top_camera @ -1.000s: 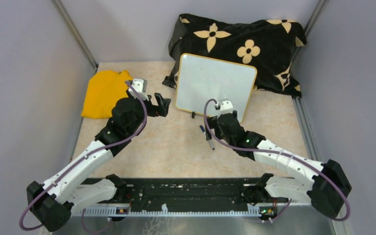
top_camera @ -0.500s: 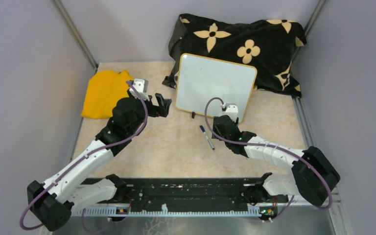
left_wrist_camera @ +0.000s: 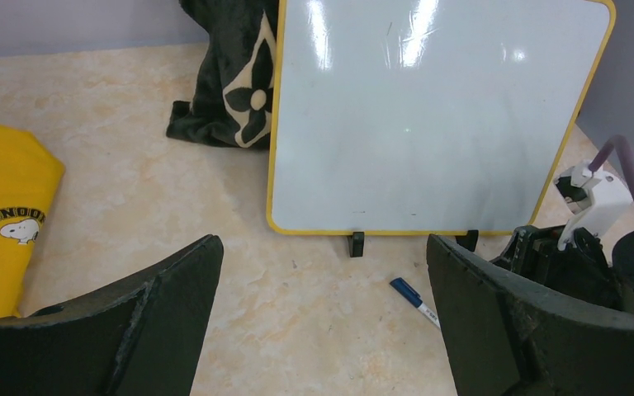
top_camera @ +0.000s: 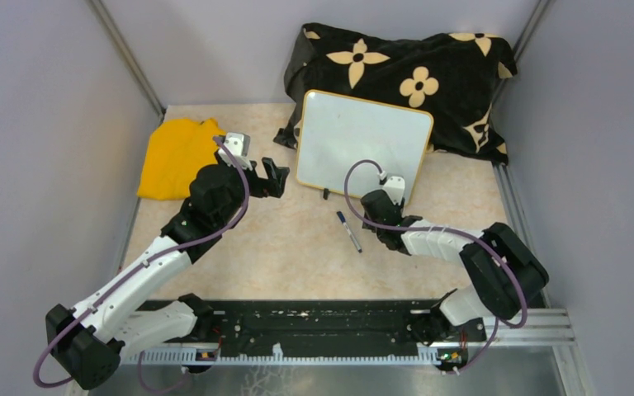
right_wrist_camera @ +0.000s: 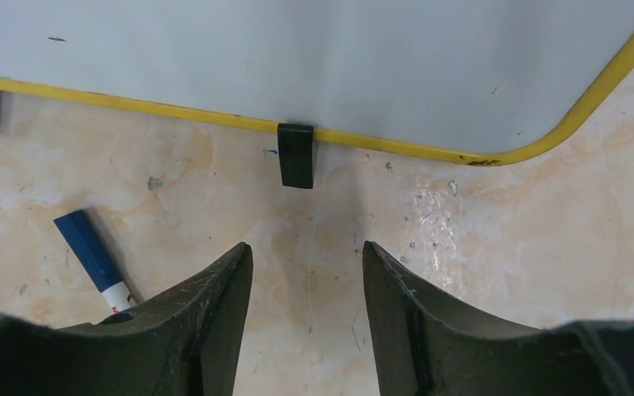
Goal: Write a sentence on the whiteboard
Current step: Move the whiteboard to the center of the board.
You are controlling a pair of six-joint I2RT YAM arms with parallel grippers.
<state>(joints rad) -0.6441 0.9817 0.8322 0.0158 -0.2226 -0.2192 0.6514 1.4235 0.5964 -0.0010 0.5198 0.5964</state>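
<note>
Lowered beside the marker (top_camera: 348, 231), which lies on the surface (top_camera: 297, 247) just in front of the propped whiteboard (top_camera: 363, 140), the right end effector (right_wrist_camera: 305, 260) sits spread and empty like the left end effector (left_wrist_camera: 322, 243), and the board looks blank, so all the writing remains.

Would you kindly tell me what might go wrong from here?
The marker lies flat on the table, left of the open right gripper, not between its fingers; a grasp may miss it or hold it askew. The whiteboard stands tilted on small feet before the cloth, and the open left gripper is not touching it, so writing pressure might push it back.
</note>
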